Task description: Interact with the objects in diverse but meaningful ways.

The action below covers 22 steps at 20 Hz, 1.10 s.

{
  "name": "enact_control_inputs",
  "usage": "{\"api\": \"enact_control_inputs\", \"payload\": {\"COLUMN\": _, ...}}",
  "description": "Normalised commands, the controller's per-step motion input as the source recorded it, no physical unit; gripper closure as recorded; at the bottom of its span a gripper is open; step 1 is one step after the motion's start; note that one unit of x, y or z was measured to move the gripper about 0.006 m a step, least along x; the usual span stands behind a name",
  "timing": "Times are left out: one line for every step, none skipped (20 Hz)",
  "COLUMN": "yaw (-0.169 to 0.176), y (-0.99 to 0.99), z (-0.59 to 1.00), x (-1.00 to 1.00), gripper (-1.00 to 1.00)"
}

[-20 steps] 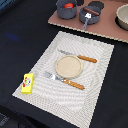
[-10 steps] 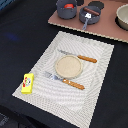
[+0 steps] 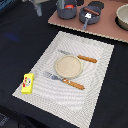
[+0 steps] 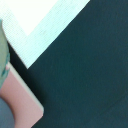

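A yellow rectangular box [image 3: 28, 83] lies at the near corner of the woven placemat [image 3: 97, 75], on the exterior view's left. Two grey saucepans stand on the pink board [image 3: 102, 27] at the back. One saucepan [image 3: 65, 12] holds a red tomato [image 3: 69, 7]. The other saucepan [image 3: 89, 16] holds a brown sausage [image 3: 92, 10] and a small white piece, perhaps the fish [image 3: 87, 18]. My gripper [image 3: 36, 6] is a blurred grey shape at the top edge, far from the box. Its jaws are not discernible. The wrist view shows one finger.
A round tan plate [image 3: 69, 66] sits mid-mat between a fork [image 3: 64, 81] and a knife [image 3: 78, 56]. A pale bowl [image 3: 122, 17] stands at the back right. The wrist view shows dark cloth [image 4: 85, 75], a placemat corner [image 4: 42, 20] and the pink board's corner [image 4: 22, 97].
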Motion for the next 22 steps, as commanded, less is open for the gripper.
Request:
{"api": "enact_control_inputs", "payload": {"yaw": 0.0, "y": -1.0, "z": -0.08, "x": 0.39, "gripper": -1.0}}
{"api": "enact_control_inputs", "payload": {"yaw": 0.0, "y": -0.98, "z": -0.05, "x": 0.38, "gripper": -1.0}}
{"api": "enact_control_inputs", "payload": {"yaw": 0.0, "y": -0.95, "z": -0.05, "x": 0.39, "gripper": -1.0}}
{"api": "enact_control_inputs", "payload": {"yaw": 0.0, "y": -0.97, "z": -0.06, "x": 0.39, "gripper": -1.0}}
{"api": "enact_control_inputs", "payload": {"yaw": 0.0, "y": -0.97, "z": -0.06, "x": 0.37, "gripper": -1.0}}
{"api": "enact_control_inputs", "payload": {"yaw": 0.0, "y": -0.96, "z": -0.05, "x": 0.35, "gripper": -1.0}}
{"api": "enact_control_inputs", "payload": {"yaw": 0.0, "y": -0.95, "z": -0.05, "x": 0.35, "gripper": -1.0}}
{"api": "enact_control_inputs", "payload": {"yaw": 0.0, "y": -0.95, "z": -0.06, "x": 0.35, "gripper": -1.0}}
{"api": "enact_control_inputs", "payload": {"yaw": 0.0, "y": -0.97, "z": -0.07, "x": 0.32, "gripper": -1.0}}
{"api": "enact_control_inputs", "payload": {"yaw": 0.0, "y": -0.95, "z": -0.07, "x": 0.33, "gripper": -1.0}}
{"api": "enact_control_inputs", "payload": {"yaw": 0.0, "y": -0.95, "z": -0.1, "x": 0.31, "gripper": -1.0}}
{"api": "enact_control_inputs", "payload": {"yaw": 0.0, "y": -0.95, "z": -0.1, "x": 0.3, "gripper": -1.0}}
{"api": "enact_control_inputs", "payload": {"yaw": 0.0, "y": -0.98, "z": -0.13, "x": 0.26, "gripper": -1.0}}
{"api": "enact_control_inputs", "payload": {"yaw": 0.0, "y": -0.98, "z": -0.15, "x": 0.25, "gripper": -1.0}}
{"api": "enact_control_inputs", "payload": {"yaw": 0.0, "y": -0.95, "z": -0.16, "x": 0.27, "gripper": -1.0}}
{"api": "enact_control_inputs", "payload": {"yaw": 0.0, "y": -0.92, "z": -0.21, "x": 0.22, "gripper": -1.0}}
{"api": "enact_control_inputs", "payload": {"yaw": 0.0, "y": -0.81, "z": -0.29, "x": 0.19, "gripper": -1.0}}
{"api": "enact_control_inputs", "payload": {"yaw": 0.0, "y": -0.73, "z": -0.37, "x": 0.09, "gripper": -1.0}}
{"api": "enact_control_inputs", "payload": {"yaw": -0.011, "y": -0.6, "z": -0.45, "x": 0.0, "gripper": -1.0}}
{"api": "enact_control_inputs", "payload": {"yaw": -0.004, "y": -0.49, "z": -0.53, "x": 0.0, "gripper": -1.0}}
{"api": "enact_control_inputs", "payload": {"yaw": 0.0, "y": -0.49, "z": -0.57, "x": -0.02, "gripper": -1.0}}
{"api": "enact_control_inputs", "payload": {"yaw": -0.002, "y": -0.39, "z": -0.61, "x": -0.06, "gripper": -1.0}}
